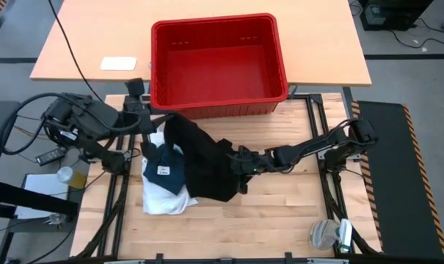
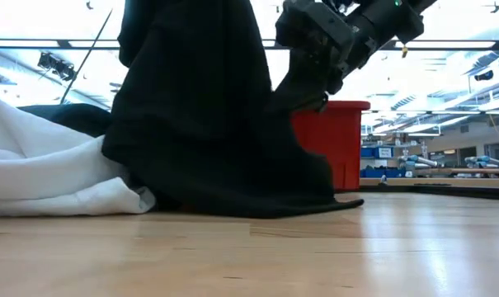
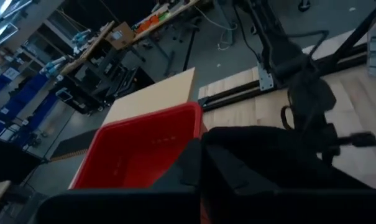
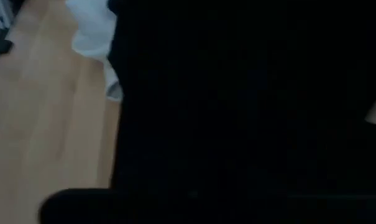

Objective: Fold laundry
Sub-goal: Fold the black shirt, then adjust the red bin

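A large black garment [image 1: 207, 165] is raised at its far left end by my left gripper [image 1: 160, 121], which is shut on it well above the table. From there the garment drapes down, and its lower part [image 2: 233, 190] lies on the wood. My right gripper [image 1: 238, 167] is at the garment's right edge and looks shut on it. A white shirt [image 1: 163, 199] lies flat under the garment's left side. On the shirt rests a dark blue piece [image 1: 165, 170] with a white label. My left gripper holds the black garment by its uppermost part [image 1: 172, 123]; the cloth itself hides the fingertips. The garment hangs below the hold [image 2: 183, 74] in loose folds, its lower end on the table. My right gripper comes slanting down from the table's right side onto the garment's right edge [image 2: 303, 92]. The cloth rises to a peak at the fingers. The dark cloth hides how many layers they have.
A red plastic crate [image 1: 218, 62] stands just beyond the garment at the table's far edge. A small bundle [image 1: 328, 235] lies at the near right corner. Bare wood [image 1: 295, 209] stretches to the right of the garment and in front of it.
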